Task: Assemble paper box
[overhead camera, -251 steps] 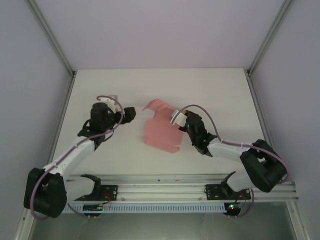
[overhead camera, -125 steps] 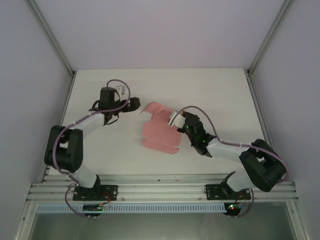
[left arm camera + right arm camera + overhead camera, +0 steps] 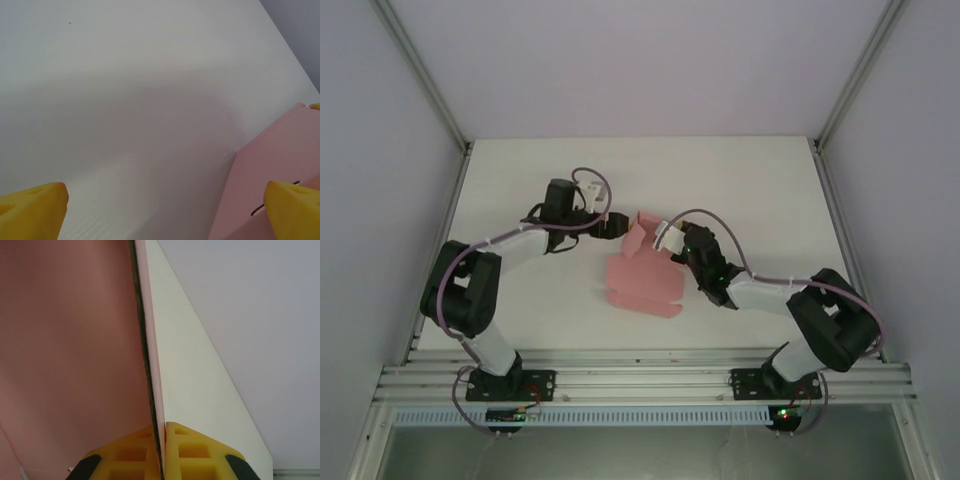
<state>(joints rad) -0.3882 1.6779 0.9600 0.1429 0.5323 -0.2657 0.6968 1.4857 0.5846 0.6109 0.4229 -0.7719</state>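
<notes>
Pink die-cut paper box sheet (image 3: 638, 278) is lying mid-bench (image 3: 750, 180), its far flap (image 3: 643, 224) standing up. The right hand (image 3: 667, 238) is pinching that flap; the left hand (image 3: 614, 226) is hovering wide open beside it. Tugging risks tearing the thin card.

The left arm (image 3: 505, 245) and right arm (image 3: 760, 290) share one build: white link shells between bulky black joint housings (image 3: 460, 290). A mauve cable (image 3: 590, 178) loops loosely along each. The black base brackets (image 3: 510, 385) are bolted to a ribbed aluminium rail (image 3: 640, 380). The left tool (image 3: 613, 226) and right tool (image 3: 665, 238) have bright yellow fingers (image 3: 190, 450) with square moulded recesses.
</notes>
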